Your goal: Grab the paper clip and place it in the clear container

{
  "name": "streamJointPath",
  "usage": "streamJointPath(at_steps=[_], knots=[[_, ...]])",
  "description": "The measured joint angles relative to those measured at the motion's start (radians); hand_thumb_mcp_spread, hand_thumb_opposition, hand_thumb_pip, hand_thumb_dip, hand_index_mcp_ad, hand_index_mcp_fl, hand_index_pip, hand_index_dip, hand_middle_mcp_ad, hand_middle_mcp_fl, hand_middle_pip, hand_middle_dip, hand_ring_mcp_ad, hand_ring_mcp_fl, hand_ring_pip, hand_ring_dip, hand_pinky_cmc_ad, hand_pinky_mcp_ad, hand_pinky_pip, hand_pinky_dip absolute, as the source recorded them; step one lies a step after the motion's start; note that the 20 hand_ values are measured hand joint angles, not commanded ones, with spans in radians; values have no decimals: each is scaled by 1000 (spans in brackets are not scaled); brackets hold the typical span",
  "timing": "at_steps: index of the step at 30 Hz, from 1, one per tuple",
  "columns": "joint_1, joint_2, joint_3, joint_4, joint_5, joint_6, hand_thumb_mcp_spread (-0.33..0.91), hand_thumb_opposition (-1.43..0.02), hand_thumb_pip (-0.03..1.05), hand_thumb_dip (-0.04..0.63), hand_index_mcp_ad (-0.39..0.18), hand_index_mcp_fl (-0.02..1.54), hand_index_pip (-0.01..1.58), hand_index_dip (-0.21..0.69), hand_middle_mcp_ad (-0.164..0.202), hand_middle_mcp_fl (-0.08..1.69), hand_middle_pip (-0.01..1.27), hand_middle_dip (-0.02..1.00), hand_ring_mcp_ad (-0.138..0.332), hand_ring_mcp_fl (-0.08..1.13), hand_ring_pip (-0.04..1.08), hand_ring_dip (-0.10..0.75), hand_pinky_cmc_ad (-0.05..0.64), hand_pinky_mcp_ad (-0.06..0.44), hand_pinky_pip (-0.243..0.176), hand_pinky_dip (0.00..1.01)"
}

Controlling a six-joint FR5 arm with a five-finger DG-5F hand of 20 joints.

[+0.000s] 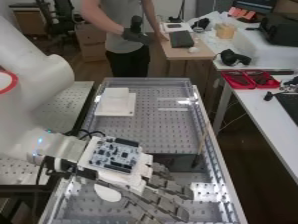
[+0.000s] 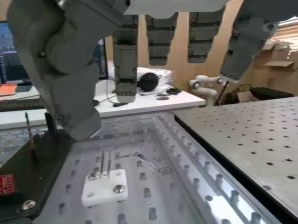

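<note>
Hand open, clip pick-up prob. next.
High view: hand [image 1: 167, 186] lower centre, fingers straight + spread, nothing pinched; glare [image 1: 203, 192] lower right makes clear edges hard to read. Wrist view: faint loop [image 2: 164, 170] beside white block [image 2: 101, 189], prob. the paper clip, too faint to be sure. Best: come in low + slow, thumb vs. one fingertip, pinch flat, keep off the pins [image 2: 106, 163]. Container outline: can't tell.

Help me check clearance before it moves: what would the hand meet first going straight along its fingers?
Probably the perforated bench top, since the hand seems to slant down over it; how far above is unclear.
</note>
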Motion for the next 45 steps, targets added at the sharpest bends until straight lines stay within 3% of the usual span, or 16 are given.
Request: streamJointPath(at_steps=[6,12,17,27,33,45], knots=[[-2,-33,15,32,-38,3,356,-799,682,223,-112,72,1203,-35,33,3,126,173,162,0,110,96,380,309,-105,422],[-6,-51,22,57,-56,26,372,-799,709,220,-122,37,1442,37,37,3,126,173,164,0,110,96,382,311,-105,389],[-8,-62,30,54,-65,32,379,-799,721,241,-122,37,1529,112,35,5,126,173,145,0,110,96,367,291,-105,368],[-15,-74,32,59,-73,21,387,-799,723,253,-122,21,1557,204,37,3,126,171,145,0,108,96,347,283,-105,340],[-17,-84,32,68,-76,16,403,-817,723,251,-122,21,1557,204,37,3,126,175,150,3,94,96,346,278,-91,290],[-26,-99,48,67,-101,5,431,-817,693,253,-143,101,1555,204,31,3,126,175,115,5,87,103,314,265,-72,220]])
